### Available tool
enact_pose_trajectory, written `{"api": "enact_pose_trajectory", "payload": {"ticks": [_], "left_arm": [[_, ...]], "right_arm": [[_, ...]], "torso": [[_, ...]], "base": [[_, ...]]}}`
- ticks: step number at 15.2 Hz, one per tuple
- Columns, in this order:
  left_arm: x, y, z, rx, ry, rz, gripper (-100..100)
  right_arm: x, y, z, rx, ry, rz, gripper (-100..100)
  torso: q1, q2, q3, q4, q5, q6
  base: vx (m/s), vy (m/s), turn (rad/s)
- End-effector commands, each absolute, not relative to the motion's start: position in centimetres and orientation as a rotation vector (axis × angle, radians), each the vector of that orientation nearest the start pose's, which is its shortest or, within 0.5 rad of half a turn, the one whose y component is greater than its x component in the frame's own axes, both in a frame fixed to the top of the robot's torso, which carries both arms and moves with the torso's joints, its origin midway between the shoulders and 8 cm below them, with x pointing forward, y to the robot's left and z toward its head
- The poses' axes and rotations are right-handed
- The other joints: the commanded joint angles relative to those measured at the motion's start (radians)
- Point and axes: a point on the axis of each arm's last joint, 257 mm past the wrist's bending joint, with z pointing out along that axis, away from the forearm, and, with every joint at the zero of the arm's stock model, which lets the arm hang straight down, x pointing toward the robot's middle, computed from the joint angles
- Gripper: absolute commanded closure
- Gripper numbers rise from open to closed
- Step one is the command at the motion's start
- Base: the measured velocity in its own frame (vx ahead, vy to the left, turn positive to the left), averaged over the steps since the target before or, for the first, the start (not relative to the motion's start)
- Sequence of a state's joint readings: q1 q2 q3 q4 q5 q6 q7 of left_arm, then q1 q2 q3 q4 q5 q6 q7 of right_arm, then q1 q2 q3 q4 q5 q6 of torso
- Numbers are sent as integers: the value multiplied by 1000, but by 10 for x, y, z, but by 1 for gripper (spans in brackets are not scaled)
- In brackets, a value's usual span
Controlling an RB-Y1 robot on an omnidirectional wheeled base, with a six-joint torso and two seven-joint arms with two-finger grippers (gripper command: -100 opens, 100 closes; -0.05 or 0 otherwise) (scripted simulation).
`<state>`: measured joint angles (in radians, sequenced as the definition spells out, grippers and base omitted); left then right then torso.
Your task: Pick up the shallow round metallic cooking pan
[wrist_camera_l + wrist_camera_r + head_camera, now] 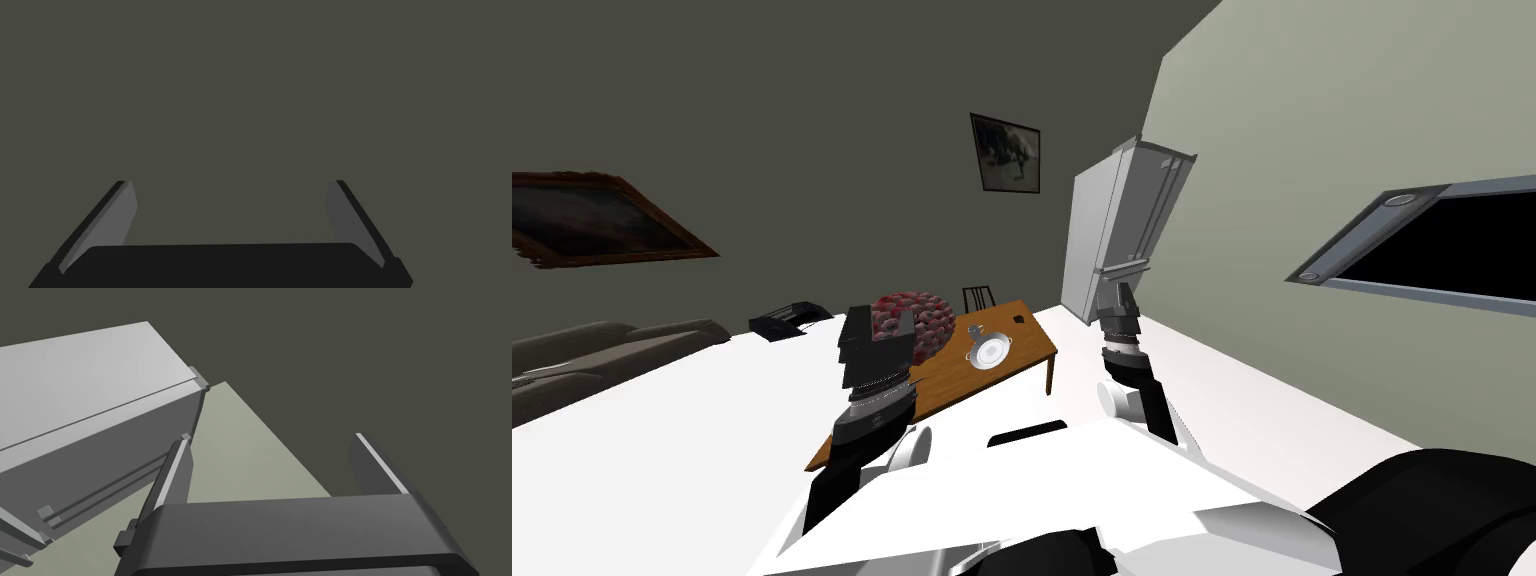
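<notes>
Silvery, shallow, round, the pan (989,351) sits on a wooden table (1028,350) — left hand (231,182) and right hand (270,438) spread wide.

Colour rundown, pretty muted overall
Pan (989,350) is shiny silver-white, table (1032,345) orange-brown, the round lumpy thing (917,318) mottled red and pink. Fridge (1122,230) light grey, floor (662,450) plain white, back wall (812,100) dark olive-grey, side wall (1362,100) pale green.

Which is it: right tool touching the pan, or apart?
Apart. Head view: right tool raised in the air, pan well beyond it on the wooden table.
</notes>
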<state>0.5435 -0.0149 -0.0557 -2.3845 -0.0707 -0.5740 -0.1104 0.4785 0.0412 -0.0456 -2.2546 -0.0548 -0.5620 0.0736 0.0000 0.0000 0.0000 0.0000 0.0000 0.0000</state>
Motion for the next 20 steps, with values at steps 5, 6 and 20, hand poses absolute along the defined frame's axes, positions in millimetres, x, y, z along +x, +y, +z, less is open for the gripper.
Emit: {"api": "enact_pose_trajectory", "payload": {"ticks": [5, 6, 20], "left_arm": [[325, 243, 48, -447, 698, -1222, -100], [331, 243, 41, -449, 733, -1217, -100], [397, 282, -65, -627, 1049, -1082, -100]], "right_arm": [[334, -302, 32, 645, 519, 1238, 0], [334, -302, 32, 645, 519, 1238, 0], [334, -302, 32, 645, 519, 1238, 0]], "torso": [[0, 0, 0, 0, 0, 0], [0, 0, 0, 0, 0, 0], [-1, 0, 0, 0, 0, 0]], "base": [[-6, -5, -27], [-11, -12, -60], [-14, -16, -70]]}}
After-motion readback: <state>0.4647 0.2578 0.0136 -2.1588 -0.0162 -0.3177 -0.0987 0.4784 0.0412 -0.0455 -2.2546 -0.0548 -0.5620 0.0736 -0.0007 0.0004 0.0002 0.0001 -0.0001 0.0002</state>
